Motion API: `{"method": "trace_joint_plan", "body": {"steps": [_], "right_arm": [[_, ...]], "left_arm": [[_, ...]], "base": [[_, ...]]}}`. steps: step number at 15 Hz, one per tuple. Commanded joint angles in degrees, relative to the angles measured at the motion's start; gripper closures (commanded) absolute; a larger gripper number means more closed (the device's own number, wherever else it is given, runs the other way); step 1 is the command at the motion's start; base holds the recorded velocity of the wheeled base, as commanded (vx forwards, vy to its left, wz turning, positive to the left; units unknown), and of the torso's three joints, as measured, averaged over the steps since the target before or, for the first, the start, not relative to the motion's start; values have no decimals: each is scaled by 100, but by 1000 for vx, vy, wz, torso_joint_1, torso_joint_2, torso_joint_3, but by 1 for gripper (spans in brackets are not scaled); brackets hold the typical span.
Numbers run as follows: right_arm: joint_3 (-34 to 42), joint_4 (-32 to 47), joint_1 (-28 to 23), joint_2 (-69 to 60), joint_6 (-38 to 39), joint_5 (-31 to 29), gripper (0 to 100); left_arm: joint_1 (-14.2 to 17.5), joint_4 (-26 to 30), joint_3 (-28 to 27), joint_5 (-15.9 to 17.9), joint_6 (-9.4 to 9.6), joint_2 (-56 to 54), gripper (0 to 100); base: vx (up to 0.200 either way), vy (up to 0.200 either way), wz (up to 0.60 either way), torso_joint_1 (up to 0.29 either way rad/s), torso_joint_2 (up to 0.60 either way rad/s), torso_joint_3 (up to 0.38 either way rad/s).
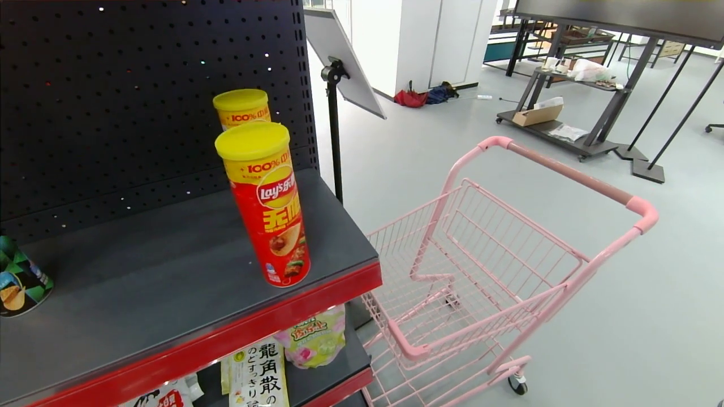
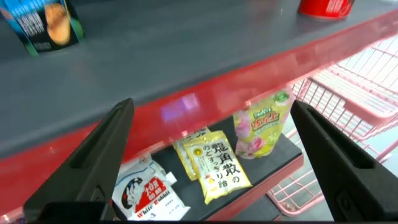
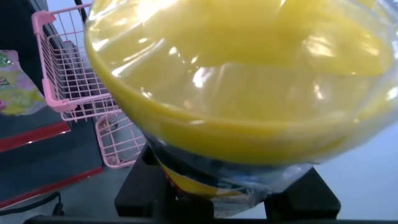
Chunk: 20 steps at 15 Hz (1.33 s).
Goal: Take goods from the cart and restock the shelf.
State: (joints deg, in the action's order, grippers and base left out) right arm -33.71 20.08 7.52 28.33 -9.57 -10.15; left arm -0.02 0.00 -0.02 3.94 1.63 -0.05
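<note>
Two red chip cans with yellow lids stand on the dark top shelf (image 1: 141,271), one near the front edge (image 1: 266,209) and one behind it (image 1: 242,107). The pink cart (image 1: 498,254) stands to the right of the shelf, and its basket looks empty. My right gripper (image 3: 224,186) is shut on another chip can, whose yellow lid (image 3: 249,81) looms close to the camera. My left gripper (image 2: 211,168) is open in front of the shelf's red front edge (image 2: 186,106), with nothing between its fingers (image 2: 93,162).
A green and blue can (image 1: 20,280) stands at the top shelf's left end. Snack bags (image 1: 257,373) (image 1: 314,336) lie on the lower shelf. A board on a black stand (image 1: 335,113) rises behind the shelf's right end. Open floor lies beyond the cart.
</note>
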Motion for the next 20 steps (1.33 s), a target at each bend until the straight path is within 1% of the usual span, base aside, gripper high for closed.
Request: {"method": "trace_joint_plan", "body": {"steps": [1, 3, 5, 9, 12, 15, 20], "right_arm": [[4, -13, 4, 155, -1, 14, 100], [4, -4, 12, 252, 25, 40, 100], [-4, -57, 12, 357, 60, 189, 100], [128, -57, 4, 305, 192, 172, 100], [321, -57, 4, 129, 184, 163, 100], [637, -57, 21, -249, 157, 181, 100], [664, -65, 48, -258, 157, 198, 100]], "left_arm": [[2, 0, 2, -7, 4, 5, 0], [2, 0, 2, -7, 4, 5, 0], [2, 0, -6, -7, -5, 5, 0], [-6, 0, -6, -7, -5, 5, 0], [-6, 0, -6, 2, -40, 5, 0], [-6, 0, 2, 2, -40, 5, 0], [2, 0, 2, 2, -40, 5, 0]], "base": [[0, 0, 0, 198, -515, -315], [0, 0, 0, 178, -432, -261], [0, 0, 0, 154, -391, -232], [0, 0, 0, 160, -373, -224], [0, 0, 0, 28, -60, -34], [0, 0, 600, 6, -7, -4], [0, 0, 600, 3, 1, 0]]}}
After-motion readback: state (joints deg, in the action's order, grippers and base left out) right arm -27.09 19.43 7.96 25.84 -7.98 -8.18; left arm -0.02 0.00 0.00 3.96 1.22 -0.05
